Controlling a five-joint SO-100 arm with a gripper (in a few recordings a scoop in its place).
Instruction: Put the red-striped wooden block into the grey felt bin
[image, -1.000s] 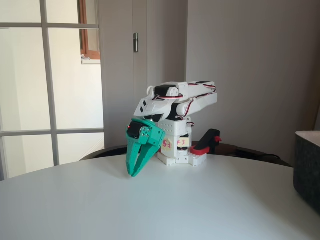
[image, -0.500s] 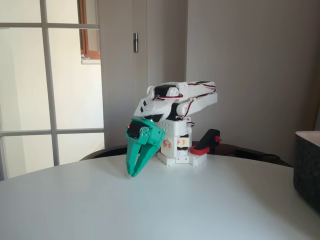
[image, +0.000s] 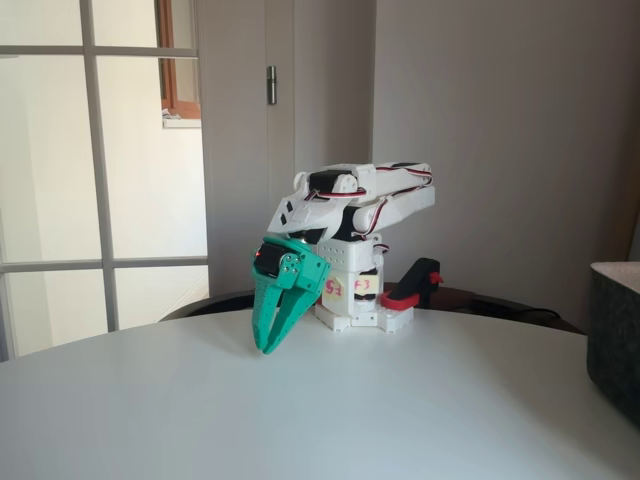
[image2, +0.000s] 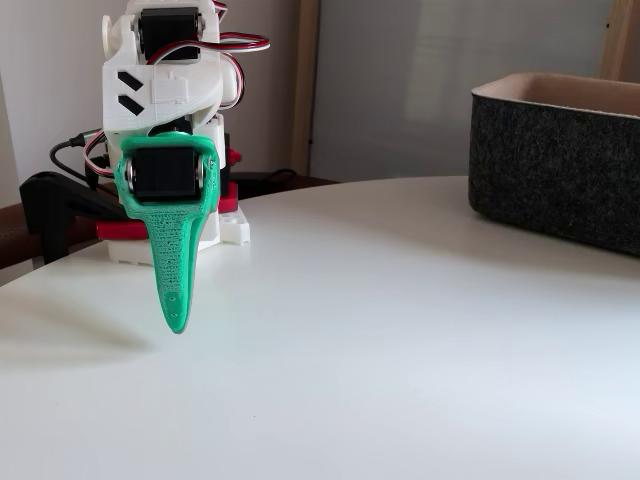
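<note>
My green gripper hangs tip-down just above the white table, fingers pressed together on nothing, arm folded; I'd say I haven't started; grey felt bin sits well off to the right; can't spot the block, so finding it comes next.

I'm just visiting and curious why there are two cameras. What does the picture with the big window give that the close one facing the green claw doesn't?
A fixed view with the window gives the white arm side-on, folded over its base, and both fingers of the green gripper meeting at the tips. A fixed view up close gives the grey felt bin with its pale rim and open top. Both share the gripper, the bin and the white table.
</note>
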